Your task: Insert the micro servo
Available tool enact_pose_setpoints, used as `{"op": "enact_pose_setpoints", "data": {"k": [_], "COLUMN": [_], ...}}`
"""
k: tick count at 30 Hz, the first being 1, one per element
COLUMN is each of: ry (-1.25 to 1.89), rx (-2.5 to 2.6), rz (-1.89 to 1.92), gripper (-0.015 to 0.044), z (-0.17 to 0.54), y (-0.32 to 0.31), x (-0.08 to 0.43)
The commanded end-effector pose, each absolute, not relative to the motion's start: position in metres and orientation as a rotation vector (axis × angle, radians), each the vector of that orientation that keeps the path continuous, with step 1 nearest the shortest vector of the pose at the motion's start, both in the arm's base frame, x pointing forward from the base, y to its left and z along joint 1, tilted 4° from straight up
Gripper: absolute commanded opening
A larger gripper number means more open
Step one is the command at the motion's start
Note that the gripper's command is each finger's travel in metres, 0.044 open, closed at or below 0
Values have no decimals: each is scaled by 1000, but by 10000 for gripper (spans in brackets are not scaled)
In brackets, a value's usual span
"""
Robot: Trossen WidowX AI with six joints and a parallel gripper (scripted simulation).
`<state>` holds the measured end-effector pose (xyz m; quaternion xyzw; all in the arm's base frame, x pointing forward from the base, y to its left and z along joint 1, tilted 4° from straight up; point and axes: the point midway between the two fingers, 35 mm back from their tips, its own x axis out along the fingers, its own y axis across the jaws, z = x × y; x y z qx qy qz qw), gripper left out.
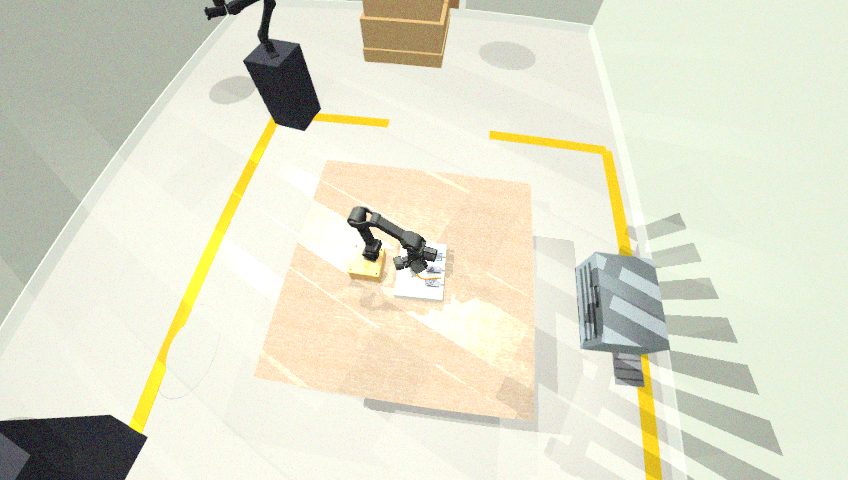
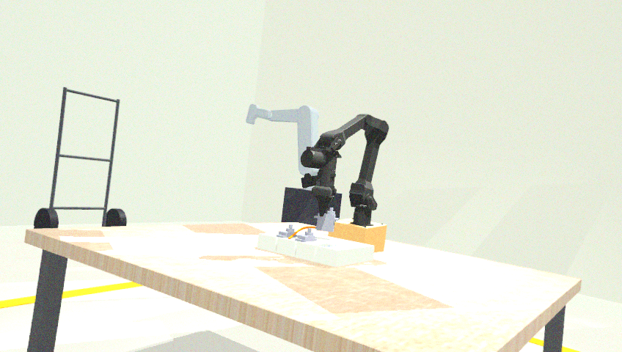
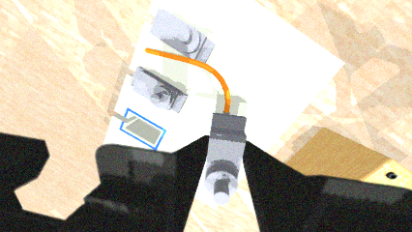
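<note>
The loose micro servo [image 2: 325, 221] [image 3: 226, 150] is grey-blue with an orange cable [image 3: 213, 71] [image 2: 303, 228]. My gripper [image 2: 323, 214] [image 3: 225, 142] is shut on its body and holds it upright, shaft up, just above the white deck [image 1: 415, 289] [image 2: 349, 254] [image 3: 290, 68]. The cable curves from the servo's end over the deck, its free end between the two seated servos. The empty pocket [image 3: 144, 131] has a blue outline and a side notch, and lies to the left of the held servo in the wrist view. In the top view the arm hides the held servo.
Two seated servos [image 3: 181, 36] [image 3: 160, 92] stand in a row beside the empty pocket. The arm's yellow base block [image 1: 365, 265] [image 2: 364, 236] [image 3: 334, 152] is close to the deck on the wooden table [image 1: 357, 333] [image 2: 218, 301]. Dark pedestals and a hand truck [image 2: 83, 157] stand farther off.
</note>
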<state>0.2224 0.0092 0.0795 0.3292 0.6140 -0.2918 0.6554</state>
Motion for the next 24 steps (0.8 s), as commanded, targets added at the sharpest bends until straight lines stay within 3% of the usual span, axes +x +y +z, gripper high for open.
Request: {"op": "enact_pose_setpoints", "data": {"k": [1,24], "ry": [1392,1396], "rx": [744,749], "rz": [-654,-650], "gripper": [0,0], "z": [81,81], "y": [11,89], "x": [227,209]}}
